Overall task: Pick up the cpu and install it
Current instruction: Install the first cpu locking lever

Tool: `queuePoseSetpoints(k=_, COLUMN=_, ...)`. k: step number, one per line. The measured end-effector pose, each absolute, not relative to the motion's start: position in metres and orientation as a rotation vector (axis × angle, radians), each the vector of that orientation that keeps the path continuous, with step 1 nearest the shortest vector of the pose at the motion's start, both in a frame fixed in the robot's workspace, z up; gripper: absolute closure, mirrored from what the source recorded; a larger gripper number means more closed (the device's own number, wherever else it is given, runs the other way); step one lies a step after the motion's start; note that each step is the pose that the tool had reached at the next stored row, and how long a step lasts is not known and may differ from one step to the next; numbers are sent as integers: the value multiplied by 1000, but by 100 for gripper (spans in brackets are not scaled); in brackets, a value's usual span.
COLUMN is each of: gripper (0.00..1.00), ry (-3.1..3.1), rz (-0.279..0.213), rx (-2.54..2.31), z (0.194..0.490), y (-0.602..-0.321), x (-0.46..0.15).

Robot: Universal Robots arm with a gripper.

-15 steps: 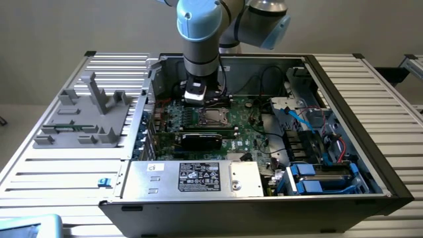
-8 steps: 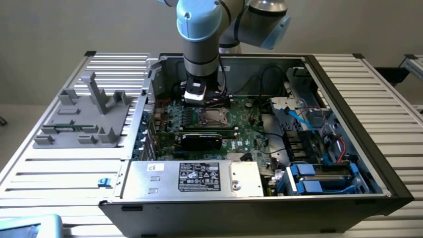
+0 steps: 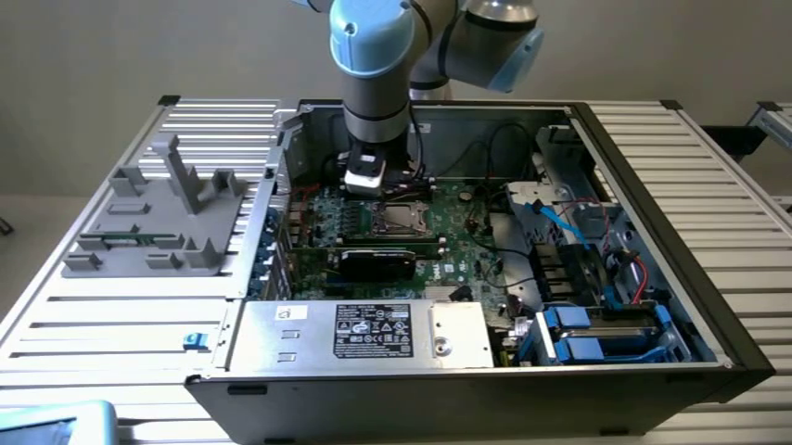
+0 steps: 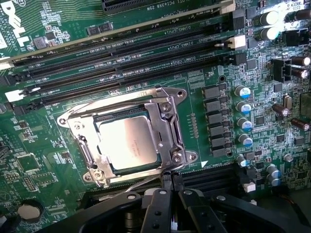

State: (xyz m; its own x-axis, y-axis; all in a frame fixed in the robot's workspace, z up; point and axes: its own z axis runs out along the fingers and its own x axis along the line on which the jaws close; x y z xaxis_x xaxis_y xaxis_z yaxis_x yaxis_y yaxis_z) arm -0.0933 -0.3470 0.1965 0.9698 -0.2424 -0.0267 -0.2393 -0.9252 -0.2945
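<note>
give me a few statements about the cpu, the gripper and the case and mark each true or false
1. The cpu lies inside the metal socket frame on the motherboard. True.
2. The gripper is holding the cpu. False: its fingers are shut on nothing, just beside the socket frame.
3. The grey fixture stands outside the computer case, on the exterior view's left. True.
4. The computer case is closed up. False: it is open on top, with the motherboard exposed.
5. The arm reaches down into the case. True.
</note>
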Motion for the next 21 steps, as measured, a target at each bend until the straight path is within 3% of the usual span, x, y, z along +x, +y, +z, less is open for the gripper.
queuePoseSetpoints(k=21, gripper=88, ry=364, rz=-26, rx=-2805, z=199, y=-346, x=-104)
